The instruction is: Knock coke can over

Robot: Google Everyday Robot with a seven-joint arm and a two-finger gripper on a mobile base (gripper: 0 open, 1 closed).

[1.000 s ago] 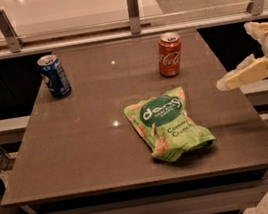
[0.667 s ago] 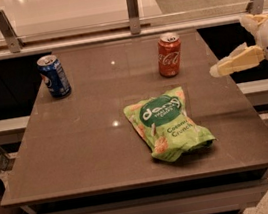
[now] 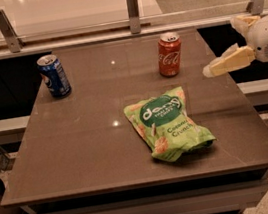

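Coke can (image 3: 169, 54) was left of my end effector (image 3: 219, 47)
It stood upright, far on the tabletop (image 3: 94, 145); end effector hung spread off the right edge.

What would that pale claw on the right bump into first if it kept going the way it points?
Probably the coke can: the gripper, at the right edge of the table, points left toward it with nothing between. Depth is unclear, so it may pass just in front.

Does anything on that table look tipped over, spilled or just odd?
Nothing stands out. The coke can and blue can stand upright, the chip bag lies flat, no spill. The gripper hovers by the table at its right edge, apart from the coke can.
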